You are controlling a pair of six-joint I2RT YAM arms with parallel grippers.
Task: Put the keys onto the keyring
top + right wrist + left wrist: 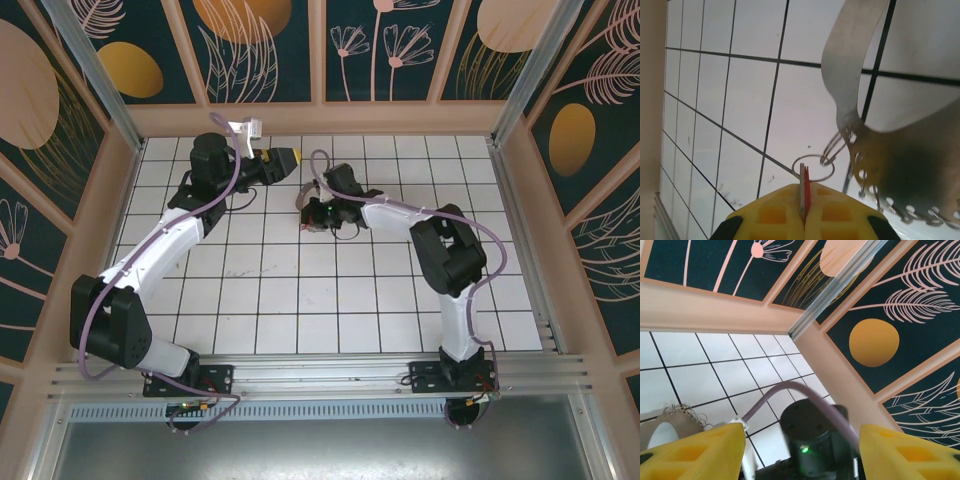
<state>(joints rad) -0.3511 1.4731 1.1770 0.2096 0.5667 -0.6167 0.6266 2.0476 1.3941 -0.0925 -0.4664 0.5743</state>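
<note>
Closest to us, the right gripper (804, 205) has its 2 yellow fingers pressed together. The left gripper (802, 452) holds its 2 fingers spread wide, near the keyring (847, 65), a pale grey loop over the white tiles (740, 100), edged with silvery rings (900, 210). The key (805, 182), a thin red sliver, is pinched in the right gripper's fingertips. Its tip meets a small wire ring (813, 156) at the loop's edge; whether it is threaded through, we cannot tell.
</note>
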